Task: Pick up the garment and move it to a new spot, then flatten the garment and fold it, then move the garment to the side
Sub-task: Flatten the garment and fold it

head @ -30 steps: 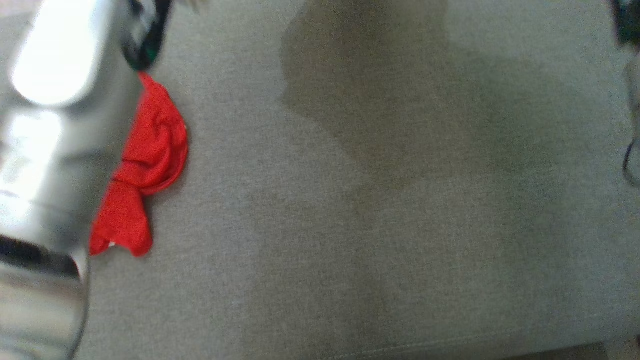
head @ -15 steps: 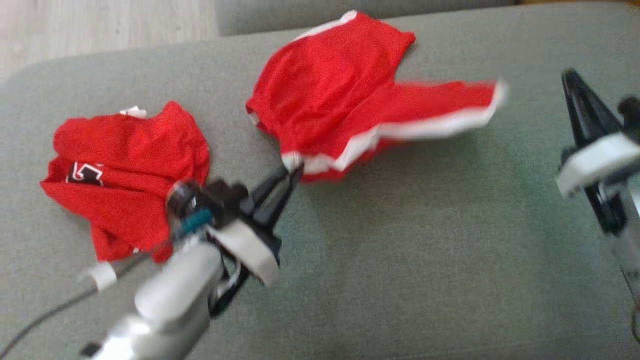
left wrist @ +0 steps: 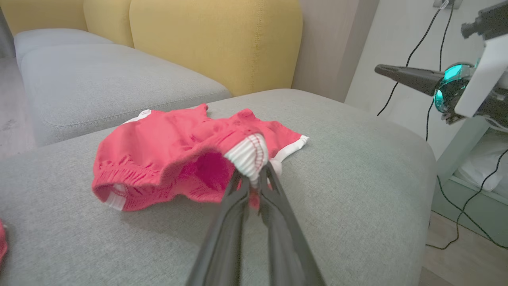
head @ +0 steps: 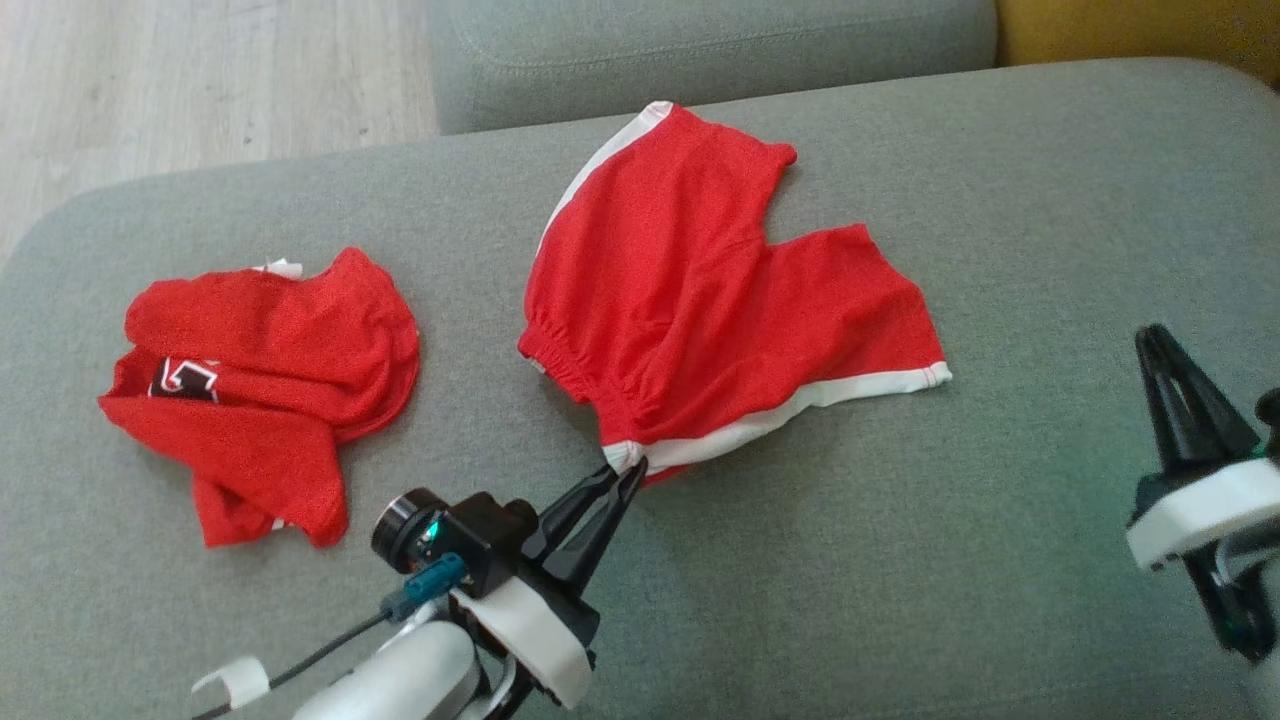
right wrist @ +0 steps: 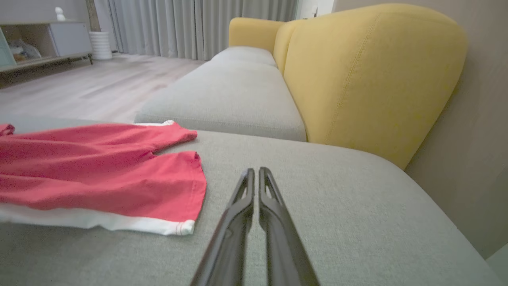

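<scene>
Left gripper (head: 631, 469) clamps waistband corner (left wrist: 250, 153) of red white-trimmed fabric shorts (head: 720, 290), likely light, floppy; right gripper (head: 1150, 336) closed, empty

It was a home living room. Below the right gripper (right wrist: 254, 171) spread a grey sofa seat (right wrist: 337, 206), with yellow back cushions (right wrist: 373, 79) ahead of it and to its right. Far beyond its fingertips hung long grey curtains (right wrist: 198, 24). Off to their left a low sideboard (right wrist: 67, 37) and a white vase (right wrist: 100, 44) stood on pale wood flooring (right wrist: 79, 87).
</scene>
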Tool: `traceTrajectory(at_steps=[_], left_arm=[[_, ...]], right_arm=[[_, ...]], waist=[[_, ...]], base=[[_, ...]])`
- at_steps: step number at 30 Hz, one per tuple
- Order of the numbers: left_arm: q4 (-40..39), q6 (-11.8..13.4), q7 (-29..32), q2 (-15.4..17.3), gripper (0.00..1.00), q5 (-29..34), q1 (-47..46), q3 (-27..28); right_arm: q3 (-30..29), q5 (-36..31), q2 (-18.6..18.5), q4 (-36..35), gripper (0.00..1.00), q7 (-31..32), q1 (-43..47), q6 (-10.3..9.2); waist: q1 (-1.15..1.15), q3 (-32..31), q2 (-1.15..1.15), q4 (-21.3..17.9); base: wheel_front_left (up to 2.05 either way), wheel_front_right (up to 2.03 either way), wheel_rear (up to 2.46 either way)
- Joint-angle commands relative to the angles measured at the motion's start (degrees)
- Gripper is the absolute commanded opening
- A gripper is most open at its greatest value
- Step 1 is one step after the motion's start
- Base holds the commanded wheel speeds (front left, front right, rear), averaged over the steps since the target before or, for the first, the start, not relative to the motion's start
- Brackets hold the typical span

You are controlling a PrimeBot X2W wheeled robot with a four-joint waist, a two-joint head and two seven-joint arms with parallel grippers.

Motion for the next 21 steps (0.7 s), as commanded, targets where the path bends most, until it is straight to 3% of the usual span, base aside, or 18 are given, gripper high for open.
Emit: traceTrajectory(at_steps=[1,6,7,8,9,16,21], left_arm=[[-2.1,0.9,-0.2,1.5,0.0,0.7,-2.3,2.0],[-2.2,3.3,-1.3,2.1,0.0,2.3,-2.7,2.9],[-2.0,3.9,-1.6,2.0,0.09,2.6,-2.6,3.2],[-1.8,4.6,-1.9,2.1,0.79,3.4,-2.7,3.2],[-1.5,5.3,-2.2,2.1,1.0,4.1,-2.6,3.3],[-0.9,12.3,-3.6,1.6,1.0,6.6,-0.8,8.8],[-7.1,16.7,-3.6,0.4,1.0,11.9,4.0,17.4]], right_arm=[[-1.0,-1.0,0.6,-3.8,1.0,0.1,-1.4,-0.04],[-4.0,-3.7,7.3,-9.0,1.0,0.8,-0.1,-0.04],[-4.1,-4.1,8.5,-9.7,1.0,0.8,0.3,-0.04],[-4.3,-4.5,9.6,-10.4,1.0,0.7,0.7,-0.04],[-4.4,-4.9,10.7,-11.0,1.0,0.4,1.1,-0.04],[-5.5,-7.5,16.6,-13.4,1.0,-3.2,2.6,-0.04],[-6.4,-10.4,19.6,-12.3,1.0,-4.6,5.0,-0.04]], waist=[[0.01,0.4,0.0,0.1],[0.01,0.8,0.0,0.7],[0.01,0.8,0.0,0.8],[0.01,0.8,0.0,1.1],[0.01,0.8,0.0,1.3],[0.01,0.4,0.0,3.2],[0.01,-0.2,0.0,4.9]], base=[[0.0,0.0,0.0],[0.0,0.0,0.0],[0.0,0.0,0.0],[0.0,0.0,0.0],[0.0,0.0,0.0],[0.0,0.0,0.0],[0.0,0.0,0.0]])
